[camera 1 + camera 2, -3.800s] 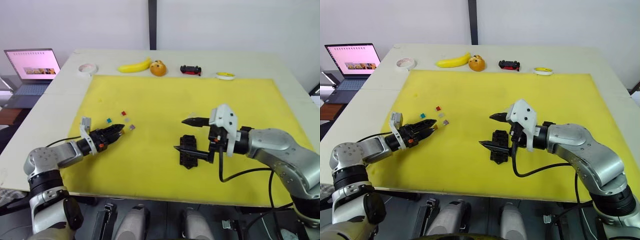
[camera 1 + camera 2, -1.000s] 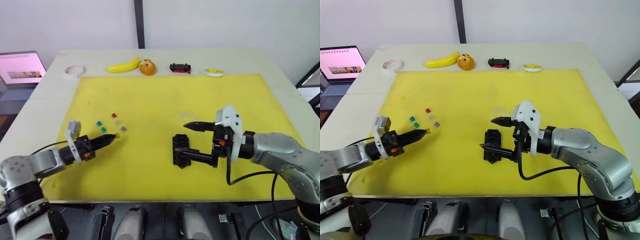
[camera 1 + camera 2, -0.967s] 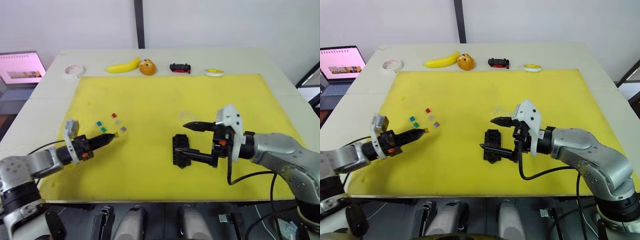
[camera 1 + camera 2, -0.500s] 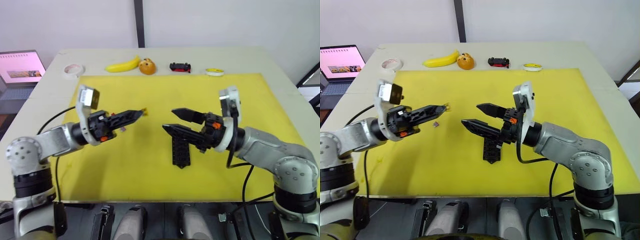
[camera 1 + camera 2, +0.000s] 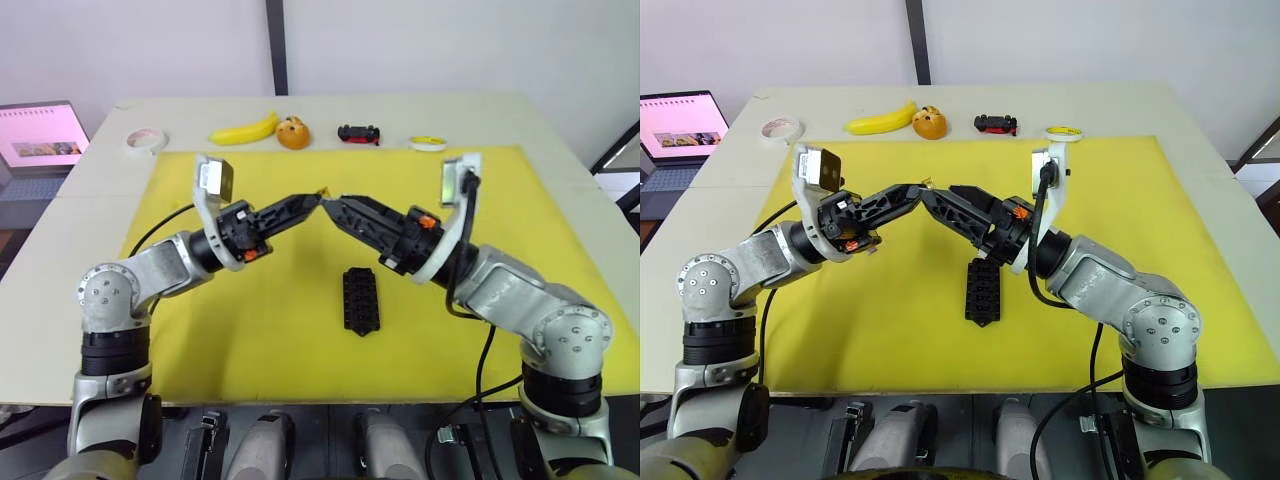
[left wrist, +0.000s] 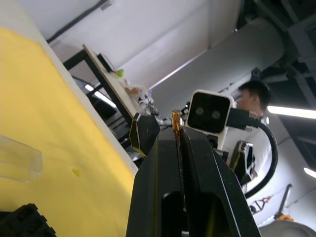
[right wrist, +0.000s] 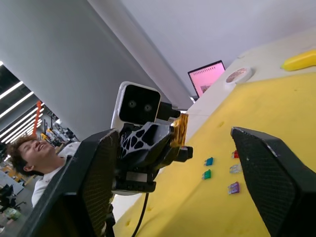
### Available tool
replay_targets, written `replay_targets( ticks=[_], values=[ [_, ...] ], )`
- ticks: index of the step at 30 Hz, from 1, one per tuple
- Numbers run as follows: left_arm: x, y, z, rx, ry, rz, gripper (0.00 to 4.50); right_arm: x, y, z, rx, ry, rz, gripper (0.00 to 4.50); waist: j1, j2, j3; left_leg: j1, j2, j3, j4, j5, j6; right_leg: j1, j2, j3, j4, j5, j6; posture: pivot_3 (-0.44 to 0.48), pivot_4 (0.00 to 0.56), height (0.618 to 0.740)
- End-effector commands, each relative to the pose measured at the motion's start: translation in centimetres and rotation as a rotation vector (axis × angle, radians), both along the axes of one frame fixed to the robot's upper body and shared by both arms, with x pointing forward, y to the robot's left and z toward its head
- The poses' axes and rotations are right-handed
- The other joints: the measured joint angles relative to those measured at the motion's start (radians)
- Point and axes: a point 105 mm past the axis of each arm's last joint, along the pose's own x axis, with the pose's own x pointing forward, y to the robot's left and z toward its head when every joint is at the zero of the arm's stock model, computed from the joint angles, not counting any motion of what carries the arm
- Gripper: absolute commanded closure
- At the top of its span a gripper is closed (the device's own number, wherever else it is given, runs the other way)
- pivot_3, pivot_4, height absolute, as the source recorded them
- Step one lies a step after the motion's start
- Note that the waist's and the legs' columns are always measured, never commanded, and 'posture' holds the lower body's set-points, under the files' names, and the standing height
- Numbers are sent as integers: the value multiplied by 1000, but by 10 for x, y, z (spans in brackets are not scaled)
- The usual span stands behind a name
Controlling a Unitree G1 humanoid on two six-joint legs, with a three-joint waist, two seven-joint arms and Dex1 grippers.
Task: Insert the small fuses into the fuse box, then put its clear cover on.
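The two head views look forward and down from above the near edge of the table (image 5: 520,110), taking in the whole yellow mat (image 5: 560,200); they are set slightly apart sideways, so both show the same scene, a little offset. The fuse box (image 5: 360,300) lies near centre, the laptop (image 5: 40,135) at ten o'clock.

The left wrist view looks along the left gripper (image 6: 177,129) up and across the mat, very close to its own fingers, facing the right arm's camera (image 6: 210,112). The right wrist view faces back (the opposite way), meeting the left arm's camera (image 7: 137,105) close by. Both wrist views share the mat with the head views.
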Motion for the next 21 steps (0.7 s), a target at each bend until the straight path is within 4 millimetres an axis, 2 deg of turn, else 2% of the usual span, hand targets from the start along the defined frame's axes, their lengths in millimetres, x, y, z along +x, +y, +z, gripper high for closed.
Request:
replay_targets(
  ticks=[1,5,8,20,21],
  values=[
    [-5,-5,10,-25,-27,-1,4500,-5,1,8,15,-24,13,550,0,0,0,0,0,0,0,0,0,0,0,0,0,0,0,0,150,740],
    [-8,-10,10,-20,-24,-10,4500,-4,2,6,6,-18,7,550,-1,0,0,0,0,0,0,0,0,0,0,0,0,0,0,0,150,740],
    [-9,-13,12,-23,-25,-13,4500,-5,1,7,6,-16,8,1239,-1,0,0,0,0,0,0,0,0,0,0,0,1,0,0,0,150,740],
    [-7,-11,8,-24,-12,0,4500,-2,-5,12,26,-11,-9,1239,0,0,0,0,0,0,0,0,0,0,1,0,1,0,0,0,150,740],
    [-7,-11,8,-24,-11,-3,4500,-2,-5,12,26,-11,-11,1465,-1,0,0,0,0,0,0,0,0,0,1,0,1,0,0,0,150,740]
  ],
)
